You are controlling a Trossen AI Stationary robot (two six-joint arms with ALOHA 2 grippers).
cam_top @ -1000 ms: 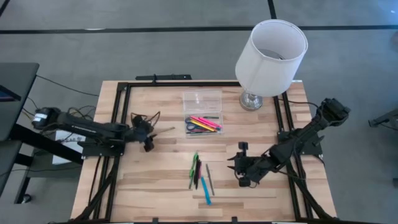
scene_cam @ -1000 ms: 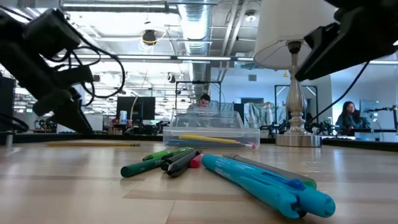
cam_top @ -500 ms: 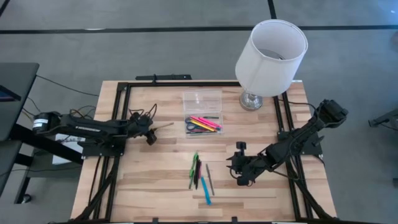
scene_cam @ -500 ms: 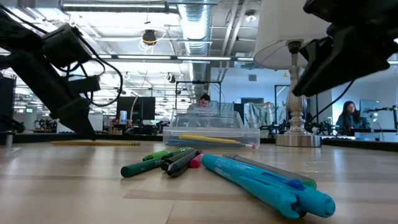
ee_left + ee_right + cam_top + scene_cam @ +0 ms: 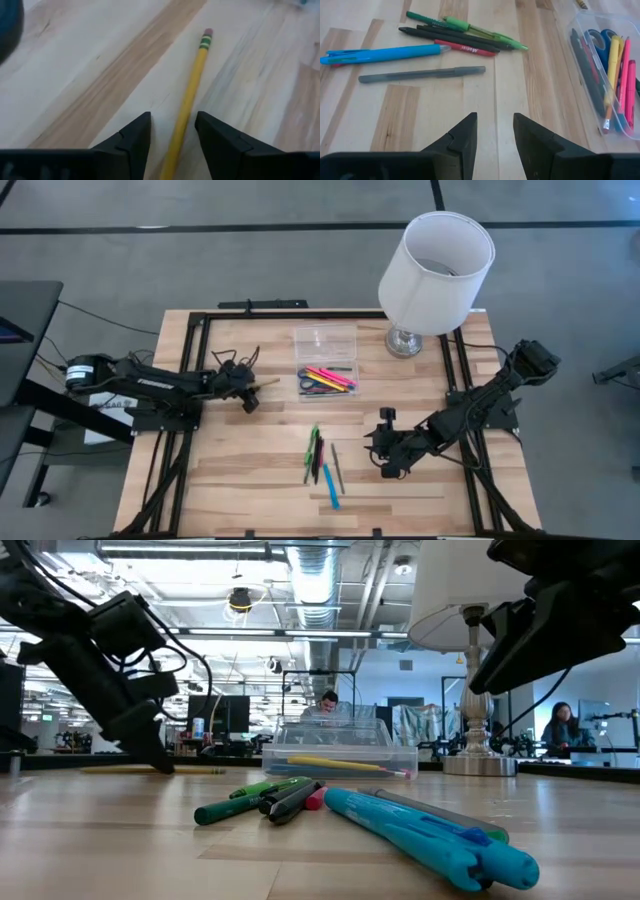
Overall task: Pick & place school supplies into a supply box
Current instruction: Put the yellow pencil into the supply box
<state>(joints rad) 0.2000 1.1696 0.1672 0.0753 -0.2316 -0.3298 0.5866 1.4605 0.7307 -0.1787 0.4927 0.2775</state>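
Straddling yellow pencil (image 5: 189, 100), left tool (image 5: 172, 132) open

There is one clear box (image 5: 325, 360), one white lamp (image 5: 433, 270), one yellow pencil (image 5: 189, 95) by itself, and seven loose pens (image 5: 440, 47) on the table (image 5: 250, 470).

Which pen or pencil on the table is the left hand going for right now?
The yellow pencil with the pink eraser, lying alone on the bare wood. It sits between the left hand's open fingers, away from the cluster of pens mid-table.

The left gripper (image 5: 172, 137) has moved forward, its fingers (image 5: 131, 137) straddling the yellow pencil (image 5: 190, 95).
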